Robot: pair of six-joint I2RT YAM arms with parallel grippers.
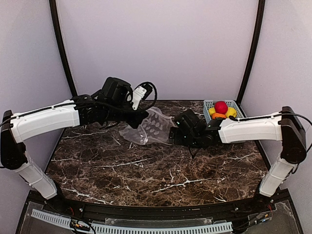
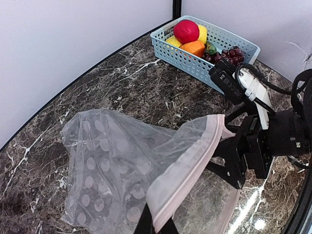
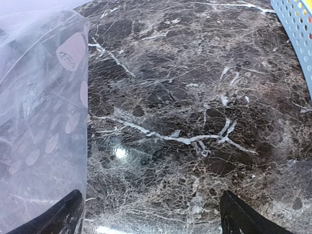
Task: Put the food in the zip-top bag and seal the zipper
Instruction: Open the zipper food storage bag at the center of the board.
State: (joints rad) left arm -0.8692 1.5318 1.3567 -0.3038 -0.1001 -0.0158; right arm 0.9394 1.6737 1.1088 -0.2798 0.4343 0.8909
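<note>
Clear dotted plastic: the zip-top bag (image 1: 148,127) hangs by one edge over the back-centre of the desk (image 1: 146,175), between the two arms. Its mouth edge, the whitish-pink zipper (image 2: 187,165), is pinched in the left gripper (image 2: 157,225), whose jaws are clamped on the strip; the bag body sags toward the desk. Opposite, the right gripper (image 3: 151,219) stands with jaws wide apart and holds nothing, just beside the mouth, with bag film by its left finger. All the food sits in the light-blue basket (image 1: 208,103) at the far right corner: red apple (image 1: 221,107), orange piece (image 2: 195,48), grape bunch (image 2: 229,53), yellow pieces. None is in the bag. Judged step: opening the mouth, before any loading. Next move calls for the right gripper to catch the free lip alone, not both layers, and draw it away from the left gripper so the mouth gapes. Risk: thin film slips or folds shut.
</note>
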